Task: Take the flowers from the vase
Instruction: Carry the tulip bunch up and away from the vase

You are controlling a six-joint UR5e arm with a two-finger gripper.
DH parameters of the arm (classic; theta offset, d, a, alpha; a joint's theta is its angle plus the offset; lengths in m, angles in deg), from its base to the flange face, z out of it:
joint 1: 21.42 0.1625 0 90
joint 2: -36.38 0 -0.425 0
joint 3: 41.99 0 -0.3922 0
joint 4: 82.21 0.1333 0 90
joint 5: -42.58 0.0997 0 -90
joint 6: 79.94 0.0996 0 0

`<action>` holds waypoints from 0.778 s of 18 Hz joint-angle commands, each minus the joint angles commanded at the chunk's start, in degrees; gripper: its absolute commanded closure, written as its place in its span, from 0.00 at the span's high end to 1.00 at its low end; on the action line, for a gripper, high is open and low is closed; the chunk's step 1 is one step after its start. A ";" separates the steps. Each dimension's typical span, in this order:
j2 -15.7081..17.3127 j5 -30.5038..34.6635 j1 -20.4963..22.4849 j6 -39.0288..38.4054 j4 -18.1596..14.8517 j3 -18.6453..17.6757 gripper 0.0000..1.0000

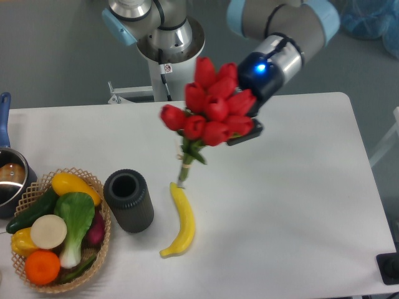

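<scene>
Red tulip buds fill the upper middle of the frame: the flowers [211, 111] hang in my gripper [240, 128], which pinches them at the bunch's right side. Their stems point down toward the top end of a yellow banana [181, 219]. Lower left, the vase [129, 202] stands upright beside a basket [100, 240] of produce.

flowers [211, 112] held aloft in jaws, vase [129, 200] empty, banana [180, 219] beside
</scene>
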 joint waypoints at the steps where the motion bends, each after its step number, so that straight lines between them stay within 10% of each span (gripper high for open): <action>1: -0.35 0.09 0.09 0.36 0.00 0.35 0.30; 14: -2.56 0.35 0.09 2.99 0.26 0.88 0.30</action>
